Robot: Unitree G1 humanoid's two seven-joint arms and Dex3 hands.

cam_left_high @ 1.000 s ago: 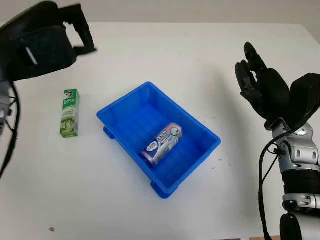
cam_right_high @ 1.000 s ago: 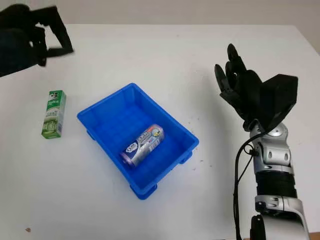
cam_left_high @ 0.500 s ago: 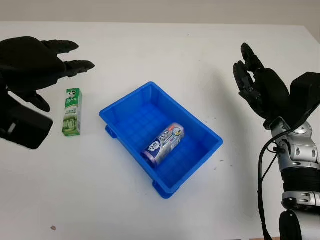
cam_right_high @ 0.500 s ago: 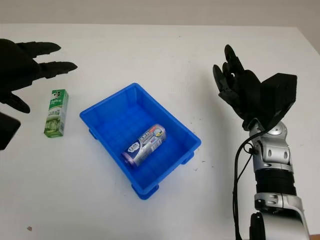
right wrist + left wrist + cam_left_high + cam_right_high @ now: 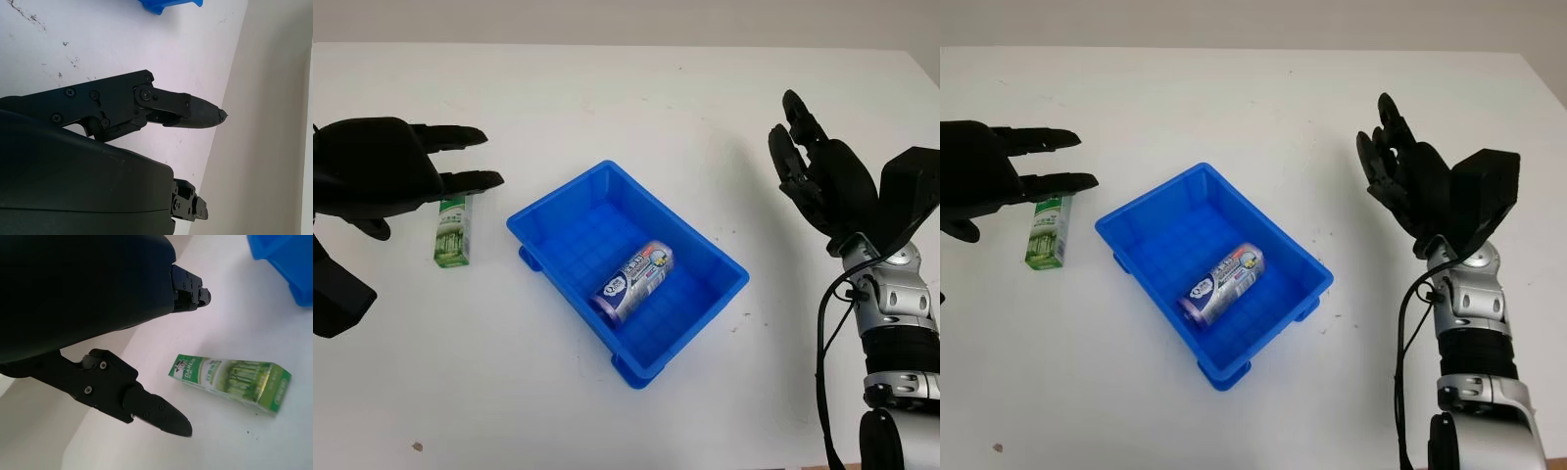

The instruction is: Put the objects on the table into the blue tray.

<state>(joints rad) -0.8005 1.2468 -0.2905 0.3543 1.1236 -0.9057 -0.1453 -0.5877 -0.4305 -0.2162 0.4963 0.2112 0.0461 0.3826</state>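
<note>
A blue tray [image 5: 543, 220] sits mid-table with a purple can [image 5: 633, 280] lying inside it. A green toothpaste box [image 5: 451, 235] lies flat on the white table left of the tray; the left wrist view shows the same box [image 5: 230, 383] just beyond the fingers. My left hand [image 5: 445, 166] hovers open directly over the box's far end, holding nothing. My right hand [image 5: 803, 157] is raised open at the right side of the table, away from the tray.
The white table's [image 5: 636, 108] far edge runs along the top. A small dark speck [image 5: 417, 447] lies near the front left. My right arm [image 5: 891, 323] rises from the bottom right corner.
My left hand has come down and toward me from the far left, now hanging over the toothpaste box's far end. The right hand barely moved.
</note>
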